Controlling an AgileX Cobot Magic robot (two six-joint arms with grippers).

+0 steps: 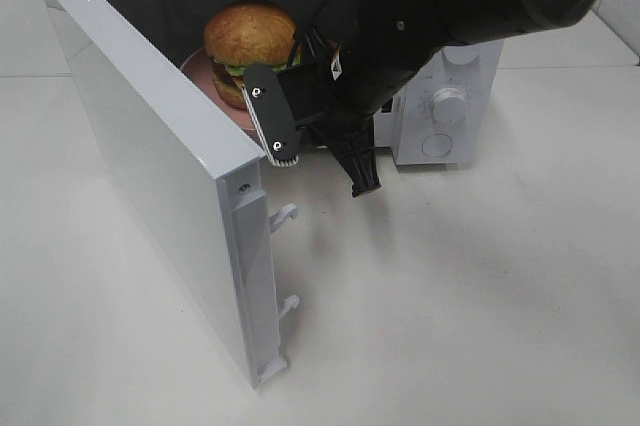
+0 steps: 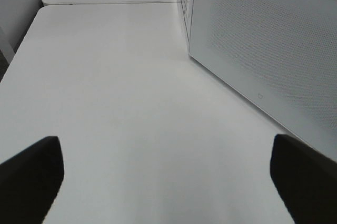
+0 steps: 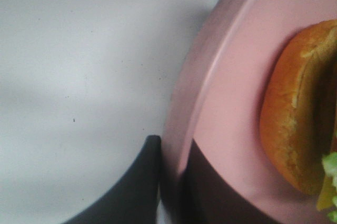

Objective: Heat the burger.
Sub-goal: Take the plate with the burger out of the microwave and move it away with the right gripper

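The burger (image 1: 248, 36) sits on a plate (image 1: 215, 86) inside the microwave (image 1: 440, 116) at upper centre; its door (image 1: 150, 156) swings open leftward over the counter (image 1: 480, 286).

A white microwave (image 1: 440, 126) stands on the white surface (image 1: 480, 296), its door (image 1: 150, 166) swung wide open. Inside it lies a pink plate (image 1: 215, 86). Two round knobs (image 1: 448, 104) sit on its front panel.
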